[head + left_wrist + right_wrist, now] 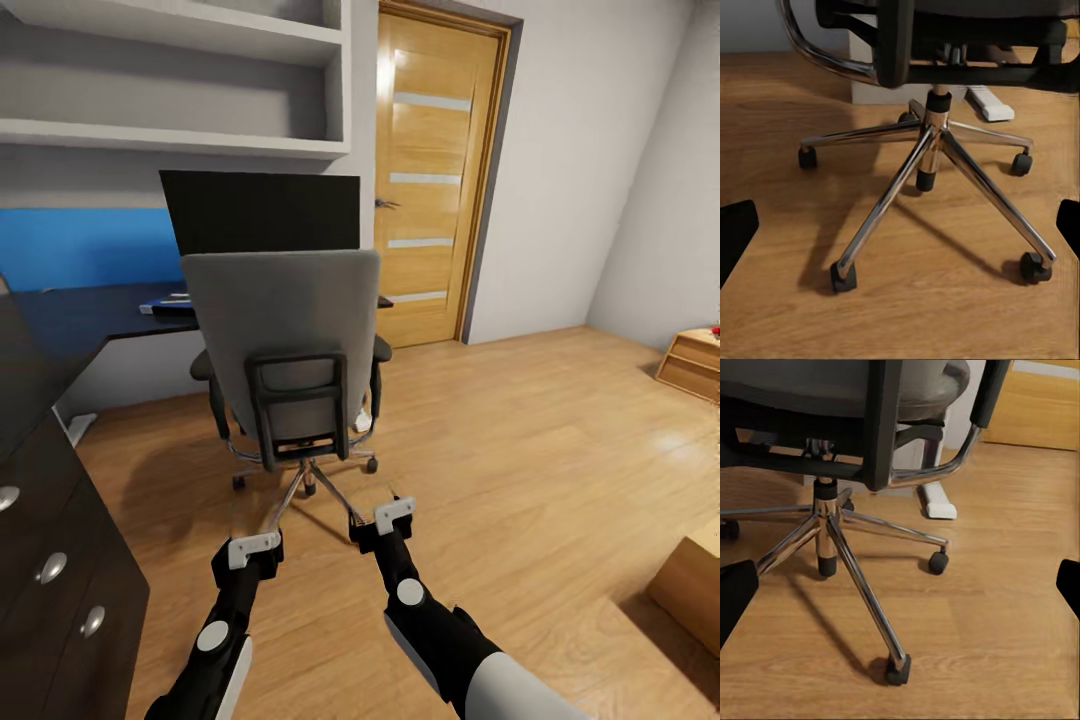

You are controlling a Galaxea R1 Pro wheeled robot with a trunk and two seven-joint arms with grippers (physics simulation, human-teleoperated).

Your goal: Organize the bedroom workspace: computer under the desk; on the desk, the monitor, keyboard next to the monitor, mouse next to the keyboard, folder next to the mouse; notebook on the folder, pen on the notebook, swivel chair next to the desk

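Both arms low in front of the base: left gripper and right gripper hang over the floor, just behind the swivel chair. In both wrist views the fingers sit at the far edges of the frame with nothing between them, so both read as spread wide and empty

Chair has its back to the robot, seat facing the worktop, chrome base and casters right ahead of both grippers. Monitor stands on the worktop behind the chair. Something blue and flat lies on the worktop left of the backrest; probably the folder, too small to be sure. Keyboard, mouse, notebook, pen: can't tell from here. A pale box shape stands behind the chair base, could be the computer

Risks as I judge them:
- chair is on casters, any nudge sends it rolling or spinning into the worktop edge
- a low gripper could snag a base spoke
- drawer unit is close on the left, little swing room for the left arm
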